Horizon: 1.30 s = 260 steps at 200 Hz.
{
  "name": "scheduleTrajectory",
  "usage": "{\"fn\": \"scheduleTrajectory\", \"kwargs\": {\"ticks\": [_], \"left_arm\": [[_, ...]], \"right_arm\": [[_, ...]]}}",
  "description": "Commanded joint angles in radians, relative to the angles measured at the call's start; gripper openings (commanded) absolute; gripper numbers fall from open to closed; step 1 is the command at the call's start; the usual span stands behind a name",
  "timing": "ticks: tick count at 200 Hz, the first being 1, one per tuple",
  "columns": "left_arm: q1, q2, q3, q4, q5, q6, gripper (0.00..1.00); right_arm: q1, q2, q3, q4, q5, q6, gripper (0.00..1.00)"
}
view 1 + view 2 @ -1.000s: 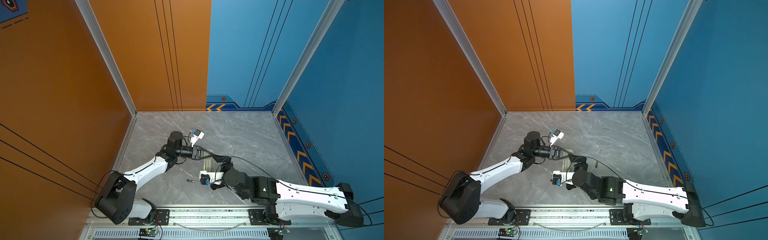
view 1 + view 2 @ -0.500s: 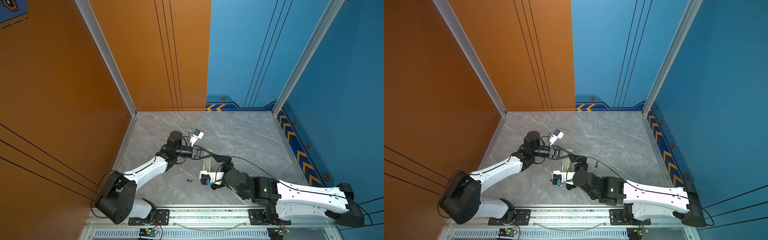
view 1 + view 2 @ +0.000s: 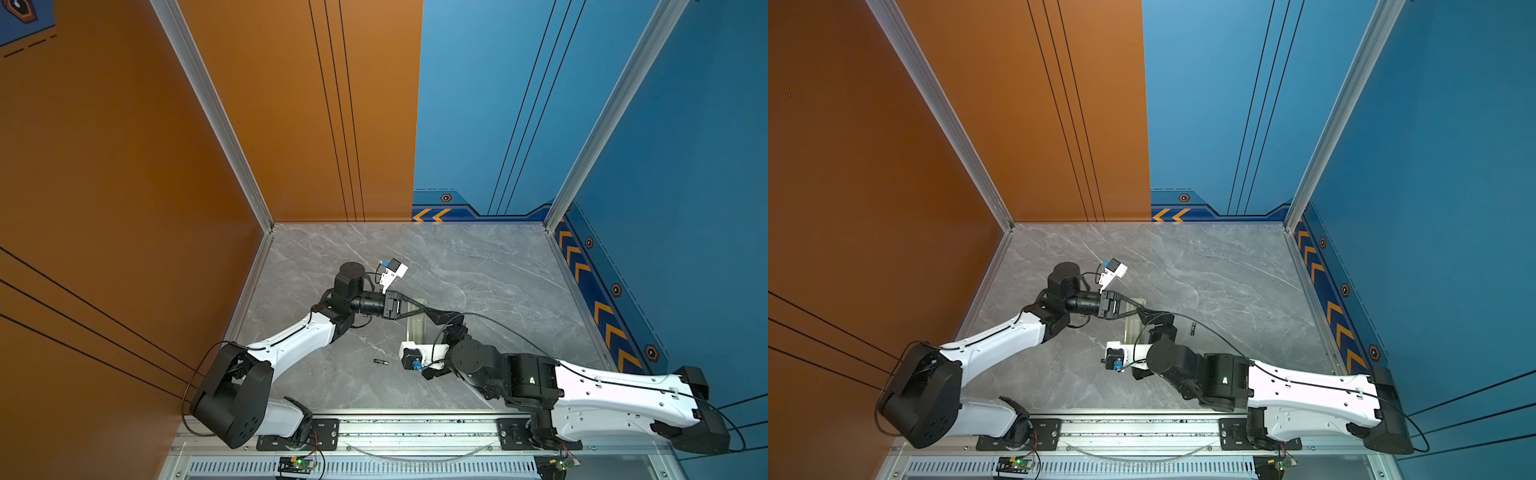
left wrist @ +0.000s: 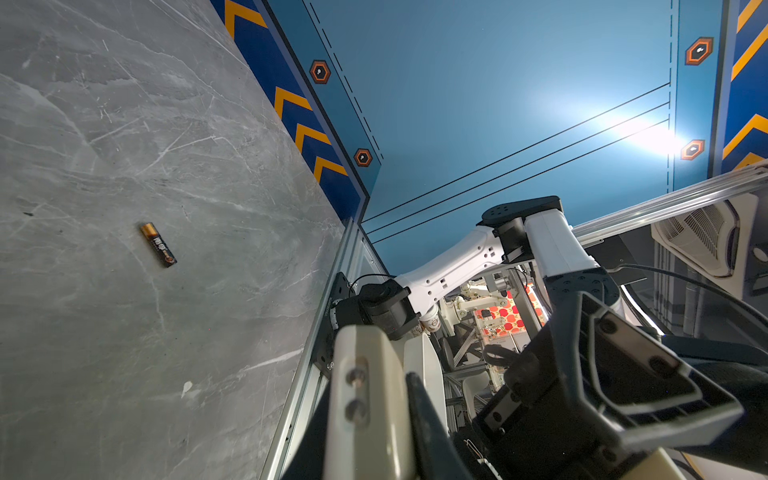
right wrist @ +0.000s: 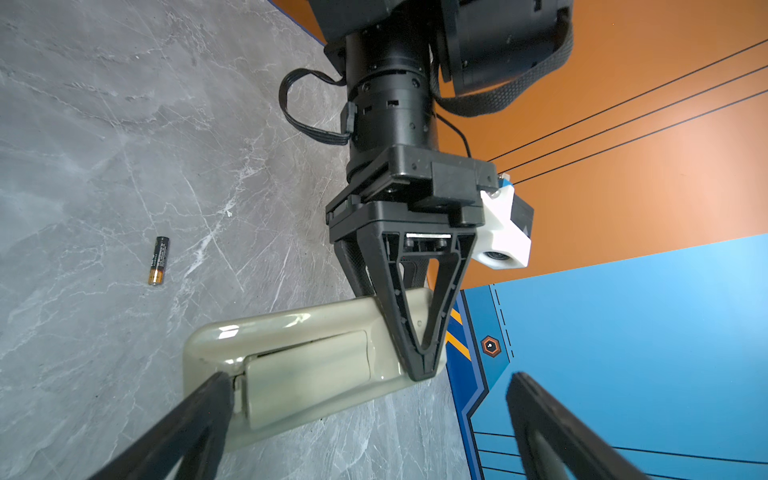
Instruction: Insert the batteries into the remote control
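Marble tabletop (image 3: 478, 270) | battery (image 3: 380, 362) loose | left gripper (image 5: 420, 365) clamps remote control (image 5: 307, 374)

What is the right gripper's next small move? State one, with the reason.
Probably push one finger of the open right gripper against the battery cover to slide it off. The cover looks closed, the fingertip sits at its edge, the left gripper is shut on the remote control, and the batteries lie loose on the table.
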Motion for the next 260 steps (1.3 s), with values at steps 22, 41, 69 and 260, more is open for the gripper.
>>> {"fn": "scheduleTrajectory", "kwargs": {"ticks": [22, 41, 69, 260], "left_arm": [[0.004, 0.009, -0.013, -0.011, 0.053, -0.004, 0.00], [0.003, 0.009, -0.013, -0.012, 0.052, -0.004, 0.00], [0.005, 0.011, -0.012, -0.012, 0.053, -0.004, 0.00], [0.006, 0.002, -0.012, -0.012, 0.054, -0.004, 0.00]], "right_arm": [[-0.004, -0.022, -0.009, 0.046, 0.053, -0.014, 1.00], [-0.004, -0.023, -0.010, 0.045, 0.050, -0.014, 1.00], [-0.004, -0.024, -0.010, 0.043, 0.041, -0.013, 1.00], [-0.002, -0.014, -0.010, 0.012, -0.004, 0.003, 1.00]]}}
